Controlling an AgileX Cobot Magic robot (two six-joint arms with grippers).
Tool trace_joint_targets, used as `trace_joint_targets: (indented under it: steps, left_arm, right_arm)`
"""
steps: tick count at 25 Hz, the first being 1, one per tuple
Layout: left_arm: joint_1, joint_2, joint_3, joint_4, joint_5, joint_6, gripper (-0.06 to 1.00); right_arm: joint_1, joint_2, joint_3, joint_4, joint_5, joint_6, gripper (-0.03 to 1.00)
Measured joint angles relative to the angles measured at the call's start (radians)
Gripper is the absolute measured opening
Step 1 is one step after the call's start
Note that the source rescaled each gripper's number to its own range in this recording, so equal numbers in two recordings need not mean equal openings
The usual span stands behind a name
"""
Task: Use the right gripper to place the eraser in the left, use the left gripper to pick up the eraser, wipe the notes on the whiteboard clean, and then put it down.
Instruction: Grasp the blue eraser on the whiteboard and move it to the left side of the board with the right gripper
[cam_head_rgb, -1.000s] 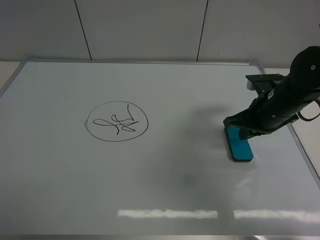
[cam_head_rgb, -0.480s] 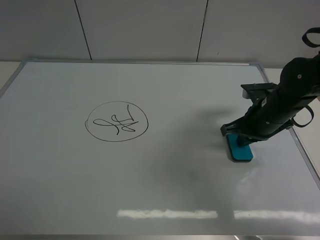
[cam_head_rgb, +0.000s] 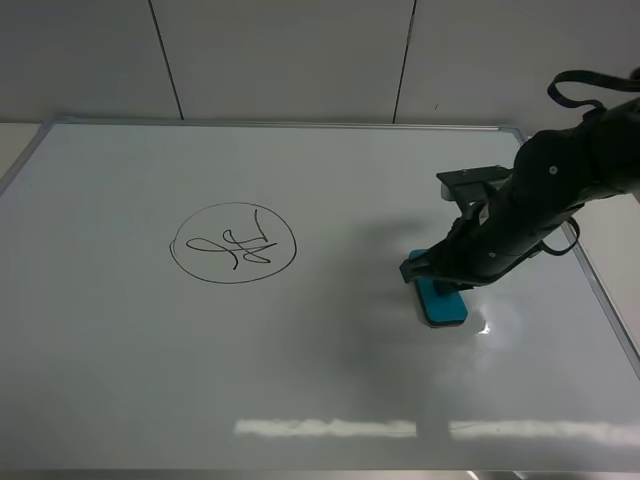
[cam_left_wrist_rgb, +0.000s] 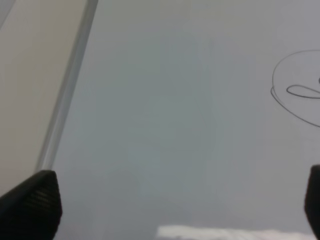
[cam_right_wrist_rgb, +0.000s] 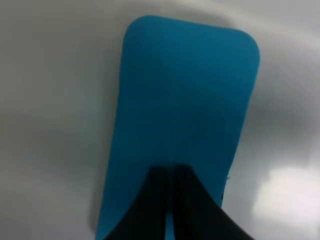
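Touching one eraser (cam_head_rgb: 441, 303) on one whiteboard (cam_head_rgb: 300, 380), right end effector (cam_right_wrist_rgb: 173, 175) is closed; left end effector (cam_left_wrist_rgb: 172, 205) gapes empty.

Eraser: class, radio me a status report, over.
Right hand shut, tips on eraser top. Left hand open, empty. Eraser flat on board, notes unwiped. Nothing between them.

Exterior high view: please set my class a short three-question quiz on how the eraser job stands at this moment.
1. True or false: the notes on the whiteboard are unwiped.
2. In the high view, the eraser lies: A) left of the notes, B) right of the notes, C) on top of the notes.
3. Fill in: the right gripper has its jaws ____.
Key: 1 true; 2 B; 3 shut.
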Motion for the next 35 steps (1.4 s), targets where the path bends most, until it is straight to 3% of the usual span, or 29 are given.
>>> trace_joint_targets:
  steps: [8, 14, 25, 35]
  left_arm:
    - [0.0, 0.0, 0.0, 0.0, 0.0, 0.0, 0.98]
    - [0.0, 0.0, 0.0, 0.0, 0.0, 0.0, 0.98]
    - [0.0, 0.0, 0.0, 0.0, 0.0, 0.0, 0.98]
    - [0.0, 0.0, 0.0, 0.0, 0.0, 0.0, 0.98]
  right_arm:
    - [0.3, 0.118, -0.095, 0.006, -0.087, 0.171, 0.0]
    - [0.442, 0.266, -0.328, 0.018, -0.029, 0.201, 0.0]
    - [0.572, 0.549, -0.901, 0.039, 0.288, 0.209, 0.0]
    - [0.604, 0.792, -1.35, 0.082, 0.421, 0.306, 0.0]
